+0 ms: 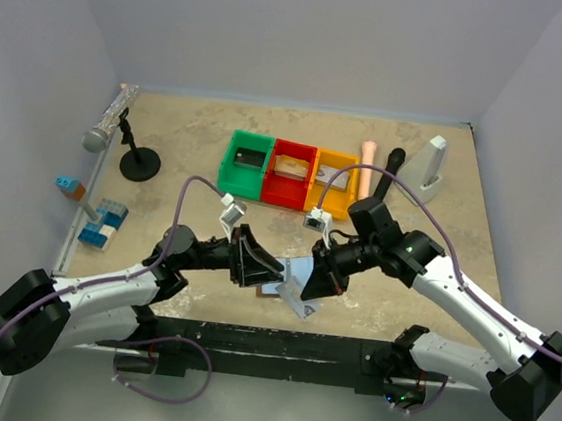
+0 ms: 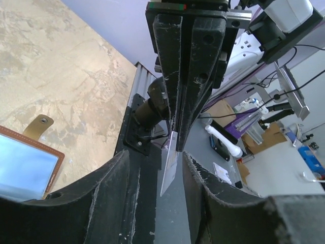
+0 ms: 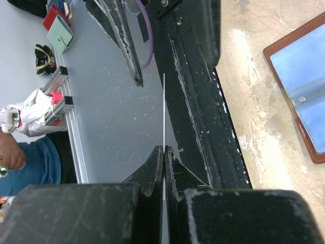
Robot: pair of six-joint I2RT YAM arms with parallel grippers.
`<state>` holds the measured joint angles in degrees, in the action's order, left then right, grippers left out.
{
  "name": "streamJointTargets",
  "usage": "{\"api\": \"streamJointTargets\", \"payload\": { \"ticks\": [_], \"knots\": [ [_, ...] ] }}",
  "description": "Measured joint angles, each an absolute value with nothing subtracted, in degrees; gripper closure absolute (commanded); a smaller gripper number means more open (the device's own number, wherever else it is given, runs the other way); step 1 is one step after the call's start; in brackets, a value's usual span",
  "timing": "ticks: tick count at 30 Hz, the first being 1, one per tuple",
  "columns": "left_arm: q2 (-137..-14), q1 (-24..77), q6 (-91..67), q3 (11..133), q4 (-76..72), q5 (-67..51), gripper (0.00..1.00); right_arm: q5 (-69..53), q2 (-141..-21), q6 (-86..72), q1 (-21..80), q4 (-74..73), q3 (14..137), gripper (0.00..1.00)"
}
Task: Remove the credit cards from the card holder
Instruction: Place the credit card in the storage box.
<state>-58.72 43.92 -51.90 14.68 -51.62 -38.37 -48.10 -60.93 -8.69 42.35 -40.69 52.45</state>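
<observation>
Right gripper [image 3: 163,150] pinching credit card [image 3: 163,101], left gripper [image 2: 156,157] spread around it, card holder [image 3: 303,81] beside.

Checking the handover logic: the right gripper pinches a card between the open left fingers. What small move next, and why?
Probably close the left gripper on the card. The right gripper is shut on one edge, and the card's free end stands between the left fingers, which do not touch it. The card holder lies open, apart from it.

Beige table [image 1: 199,127]: card holder [image 3: 299,71], bins [image 1: 287,199], microphone stand [image 1: 140,166].
</observation>
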Motion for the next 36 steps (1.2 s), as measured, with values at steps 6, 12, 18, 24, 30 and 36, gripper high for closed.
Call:
{"api": "streamJointTargets", "payload": {
  "ticks": [6, 12, 18, 24, 30, 36],
  "knots": [
    [-61.7, 46.2, -51.9, 14.7, -52.6, -40.4, 0.67, -49.0, -62.1, -8.6, 42.4, -40.8, 53.1, 1.0],
    [-62.2, 46.9, -51.9, 14.7, -52.7, -41.3, 0.94, -49.1, -62.7, -8.1, 42.4, -41.2, 53.8, 1.0],
    [-62.7, 47.0, -52.7, 14.7, -54.9, -42.3, 1.0, -48.8, -62.6, -7.6, 42.4, -41.9, 53.8, 0.73],
    [-63.1, 46.7, -55.7, 13.1, -57.8, -37.3, 1.0, -44.0, -60.9, -10.7, 40.3, -40.6, 53.6, 0.38],
    [-62.8, 43.8, -62.4, 9.9, -59.4, -26.5, 1.0, -36.0, -49.7, -18.7, 34.4, -31.8, 49.1, 0.33],
    [-57.5, 43.1, -67.6, 10.0, -57.3, -12.4, 1.0, -29.6, -42.0, -29.0, 34.4, -17.4, 40.2, 0.33]
  ]
}}
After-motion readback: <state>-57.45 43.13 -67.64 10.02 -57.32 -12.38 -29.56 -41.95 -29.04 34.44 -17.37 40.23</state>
